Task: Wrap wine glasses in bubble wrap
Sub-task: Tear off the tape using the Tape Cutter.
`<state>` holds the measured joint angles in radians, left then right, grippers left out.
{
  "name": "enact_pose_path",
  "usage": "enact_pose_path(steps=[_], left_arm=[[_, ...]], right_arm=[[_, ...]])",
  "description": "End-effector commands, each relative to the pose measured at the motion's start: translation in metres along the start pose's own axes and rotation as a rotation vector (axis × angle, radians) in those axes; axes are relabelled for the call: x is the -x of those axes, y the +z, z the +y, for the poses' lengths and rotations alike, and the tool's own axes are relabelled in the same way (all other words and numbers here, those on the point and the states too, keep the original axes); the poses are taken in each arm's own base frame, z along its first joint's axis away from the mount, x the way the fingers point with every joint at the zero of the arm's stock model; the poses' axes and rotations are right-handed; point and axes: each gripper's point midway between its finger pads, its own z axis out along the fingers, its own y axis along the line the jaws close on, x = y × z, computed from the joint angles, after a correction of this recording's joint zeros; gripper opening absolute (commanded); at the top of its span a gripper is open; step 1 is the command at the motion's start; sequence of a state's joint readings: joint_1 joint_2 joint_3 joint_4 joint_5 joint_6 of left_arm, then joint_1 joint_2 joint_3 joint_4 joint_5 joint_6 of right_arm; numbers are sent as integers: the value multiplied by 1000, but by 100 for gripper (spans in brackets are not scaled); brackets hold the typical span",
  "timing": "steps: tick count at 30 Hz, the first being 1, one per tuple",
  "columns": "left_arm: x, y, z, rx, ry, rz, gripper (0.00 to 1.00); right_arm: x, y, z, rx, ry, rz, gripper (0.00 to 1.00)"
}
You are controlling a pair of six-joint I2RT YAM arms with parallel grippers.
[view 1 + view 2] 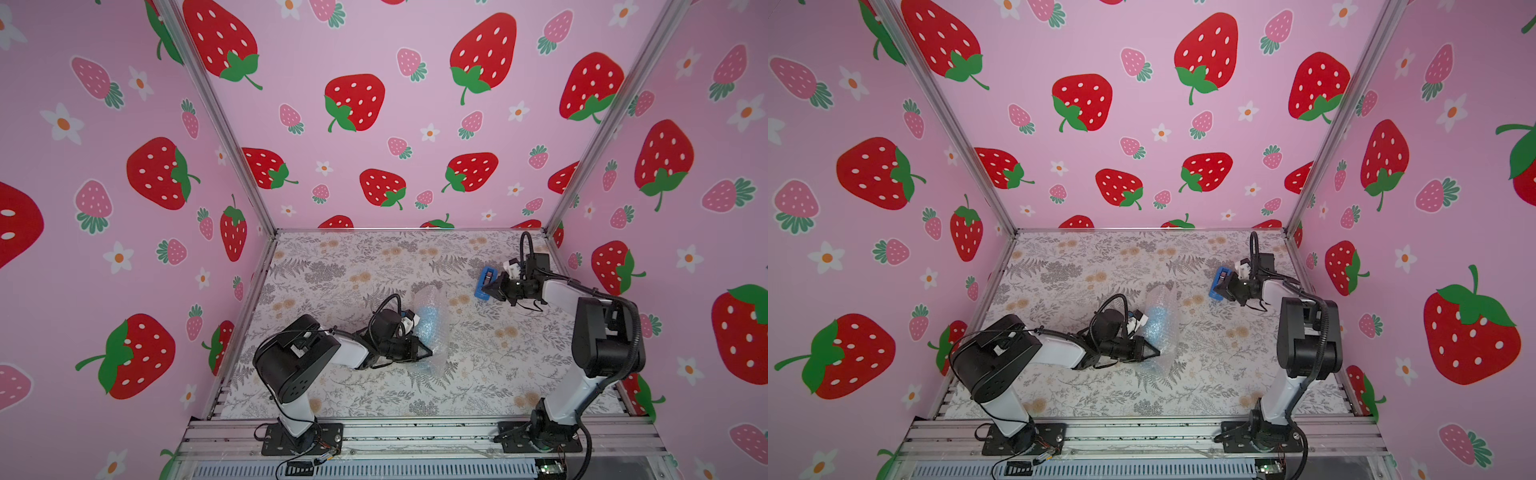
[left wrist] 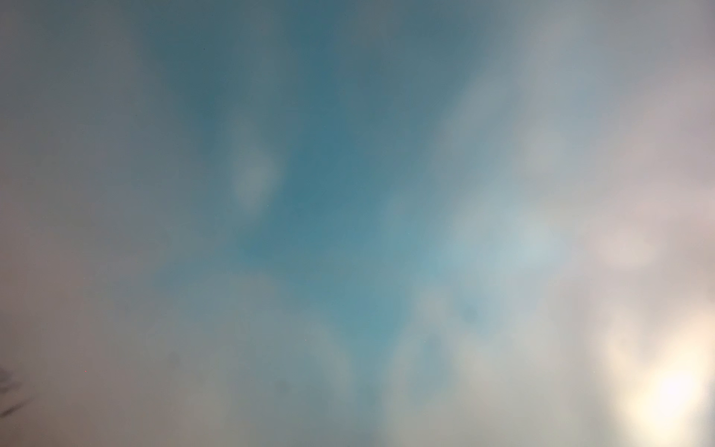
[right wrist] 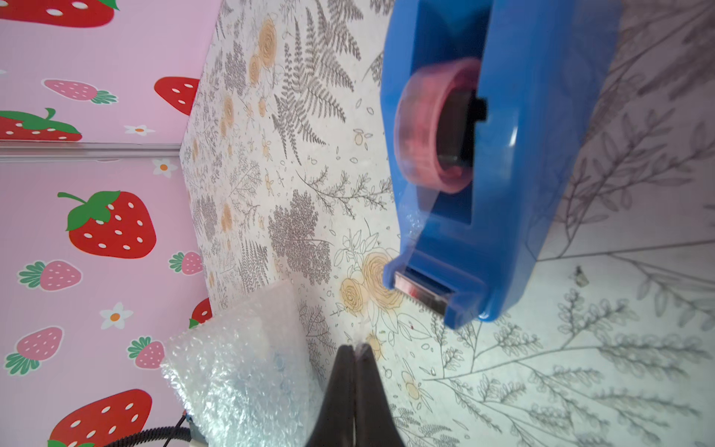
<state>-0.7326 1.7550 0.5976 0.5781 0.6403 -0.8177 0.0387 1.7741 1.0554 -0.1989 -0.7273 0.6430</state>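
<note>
The light blue wine glass (image 1: pixel 428 318) lies mid-table inside a rolled bundle of bubble wrap (image 1: pixel 432 297), seen in both top views (image 1: pixel 1158 318). My left gripper (image 1: pixel 430 354) is shut on the near end of the bundle. Its wrist view is only a blur of blue glass (image 2: pixel 329 174) and grey wrap pressed close. My right gripper (image 3: pixel 355 347) is shut just in front of the cutter of a blue tape dispenser (image 3: pixel 534 154), with a small clear bit of tape pinched at its tips. The bubble wrap (image 3: pixel 240 367) shows beside that gripper.
The tape dispenser (image 1: pixel 483 286) stands at the back right of the floral table (image 1: pixel 478 386), with a pink roll of tape (image 3: pixel 433 127) in it. Strawberry-print walls close in three sides. A metal rail (image 1: pixel 415 432) with both arm bases runs along the front edge.
</note>
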Motion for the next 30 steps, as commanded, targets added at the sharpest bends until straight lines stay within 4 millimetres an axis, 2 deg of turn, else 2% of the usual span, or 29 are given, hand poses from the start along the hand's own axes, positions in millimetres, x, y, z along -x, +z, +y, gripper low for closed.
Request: enact_pose_path(steps=[1, 8, 16, 22, 30], left_arm=[[-25, 0, 50, 161, -74, 38, 7], [-25, 1, 51, 160, -77, 40, 7], [-25, 1, 51, 159, -83, 40, 7], [-26, 1, 51, 159, -84, 40, 7], [-24, 2, 50, 154, -87, 41, 7]], right_arm=[[-20, -2, 10, 35, 3, 48, 0], [-36, -1, 7, 24, -4, 64, 0], [-51, 8, -11, 3, 20, 86, 0], [-62, 20, -32, -30, 46, 120, 0], [-72, 26, -73, -127, 144, 129, 0]])
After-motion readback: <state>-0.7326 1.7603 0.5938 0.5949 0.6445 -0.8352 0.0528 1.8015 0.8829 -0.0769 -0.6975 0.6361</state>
